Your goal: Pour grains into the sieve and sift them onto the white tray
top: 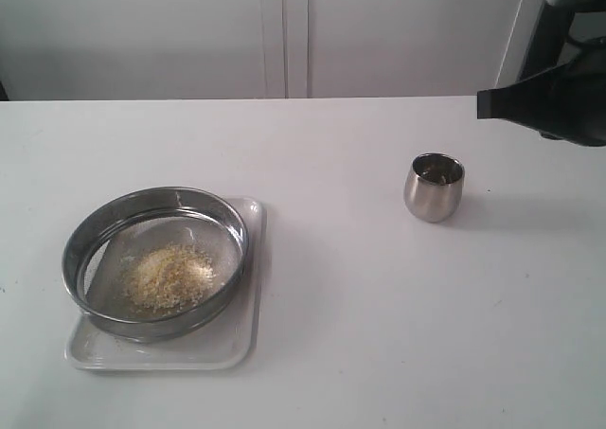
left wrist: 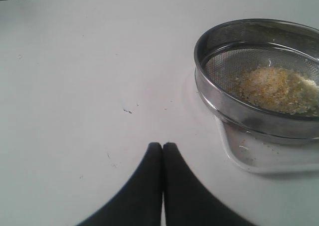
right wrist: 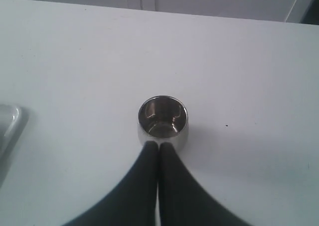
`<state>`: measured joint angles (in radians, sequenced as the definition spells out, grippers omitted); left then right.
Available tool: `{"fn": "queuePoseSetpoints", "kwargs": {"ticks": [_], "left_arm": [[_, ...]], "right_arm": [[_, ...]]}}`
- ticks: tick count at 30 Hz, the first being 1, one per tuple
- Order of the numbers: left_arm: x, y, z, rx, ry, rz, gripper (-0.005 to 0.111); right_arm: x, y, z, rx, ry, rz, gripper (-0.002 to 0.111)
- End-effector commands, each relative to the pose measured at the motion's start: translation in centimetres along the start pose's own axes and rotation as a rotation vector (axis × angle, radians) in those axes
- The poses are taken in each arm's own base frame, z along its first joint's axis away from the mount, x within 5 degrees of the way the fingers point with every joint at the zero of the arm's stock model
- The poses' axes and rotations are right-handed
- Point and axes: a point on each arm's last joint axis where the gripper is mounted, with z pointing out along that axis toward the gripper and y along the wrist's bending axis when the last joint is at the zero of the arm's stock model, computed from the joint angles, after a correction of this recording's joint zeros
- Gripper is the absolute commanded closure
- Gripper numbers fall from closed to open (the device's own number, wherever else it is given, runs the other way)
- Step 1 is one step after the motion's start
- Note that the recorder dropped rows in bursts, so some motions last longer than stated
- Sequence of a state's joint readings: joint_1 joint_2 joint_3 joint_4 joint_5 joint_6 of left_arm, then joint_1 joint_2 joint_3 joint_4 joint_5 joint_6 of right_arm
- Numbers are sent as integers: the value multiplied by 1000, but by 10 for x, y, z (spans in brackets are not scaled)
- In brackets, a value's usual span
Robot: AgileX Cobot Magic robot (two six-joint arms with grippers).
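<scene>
The sieve (top: 76, 249) rests on the white tray (top: 241, 334) at the table's front left, with a heap of yellow and beige grains (top: 170, 276) on its mesh. In the left wrist view the sieve (left wrist: 239, 117), the grains (left wrist: 276, 89) and the tray (left wrist: 249, 158) lie beside my left gripper (left wrist: 162, 145). That gripper is shut on nothing, over bare table, apart from the tray, and is out of the exterior view. My right gripper (top: 481, 103) hangs shut above and in front of the small steel cup (top: 434, 187). Its tips (right wrist: 159, 144) are shut, empty, well above the cup (right wrist: 163, 117).
The steel cup stands upright at the right middle of the white table and looks empty inside. A corner of the tray (right wrist: 9, 123) shows in the right wrist view. White cabinet doors (top: 284, 31) close off the far side of the table.
</scene>
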<state>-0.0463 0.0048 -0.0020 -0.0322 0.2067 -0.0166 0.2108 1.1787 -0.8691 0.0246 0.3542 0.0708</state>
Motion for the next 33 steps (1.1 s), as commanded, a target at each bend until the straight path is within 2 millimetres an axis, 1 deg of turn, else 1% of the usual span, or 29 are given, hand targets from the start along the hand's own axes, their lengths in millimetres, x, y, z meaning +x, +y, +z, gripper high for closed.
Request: {"fn": "queuePoseSetpoints", "kwargs": {"ticks": [1,3,11,14,16,21,23,27,33], "left_arm": [[0,0,0,-4,-6,-4,107],[0,0,0,-4,-6,-4,107],[0,0,0,-4,-6,-4,107],[0,0,0,-4,-6,-4,107],[0,0,0,-4,-6,-4,107],[0,0,0,-4,-6,-4,107],[0,0,0,-4,-6,-4,107],[0,0,0,-4,-6,-4,107],[0,0,0,-4,-6,-4,107]], "right_arm": [[1,0,-15,0,6,12,108],[2,0,-17,0,2,12,108],[17,-2,-22,4,54,14,108],[20,-2,-32,2,33,23,108],[25,-2,-39,1,29,29,108],[46,-4,-53,3,49,33,108],[51,-4,-59,1,36,33,108],[52,-4,-71,-3,-11,30,108],[52,-4,-80,-7,-38,32,108]]}}
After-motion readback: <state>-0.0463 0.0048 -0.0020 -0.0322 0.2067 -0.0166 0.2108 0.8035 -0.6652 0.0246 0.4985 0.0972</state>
